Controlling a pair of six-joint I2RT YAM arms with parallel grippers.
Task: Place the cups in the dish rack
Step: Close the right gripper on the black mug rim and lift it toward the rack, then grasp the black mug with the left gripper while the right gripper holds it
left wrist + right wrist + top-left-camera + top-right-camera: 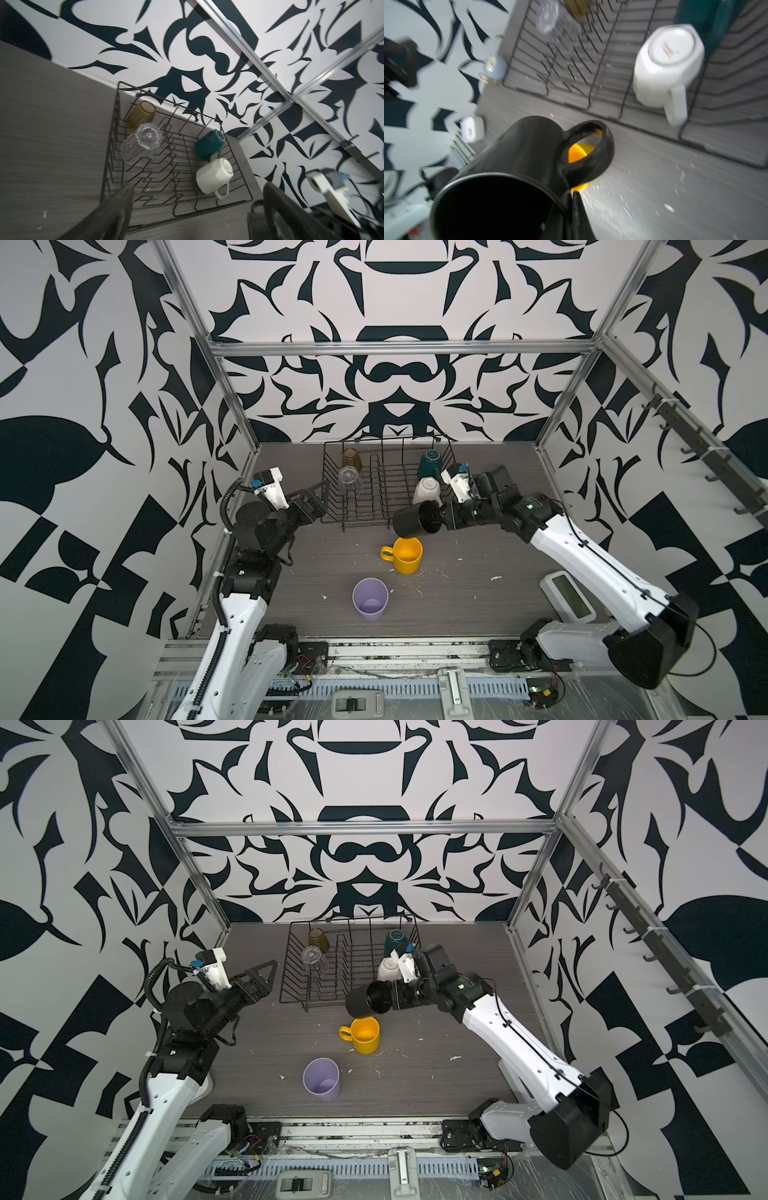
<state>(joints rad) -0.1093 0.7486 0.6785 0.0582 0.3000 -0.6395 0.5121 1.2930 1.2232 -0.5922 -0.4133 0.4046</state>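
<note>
Glossy black mug [413, 520] hangs sideways just near of the wire dish rack [376, 485], base pointing left, mouth right, rim pinched by right gripper [441, 522]. Left gripper [316, 498] gapes wide, empty.

Place: robot lab test cell | Evidence: aluminium frame [399, 349] over grey tabletop [457, 601]; black-and-white patterned panels [83, 364] walling the tabletop; two robot arms [582, 560] mounted on rail [407, 649] along tabletop's near edge.
</note>
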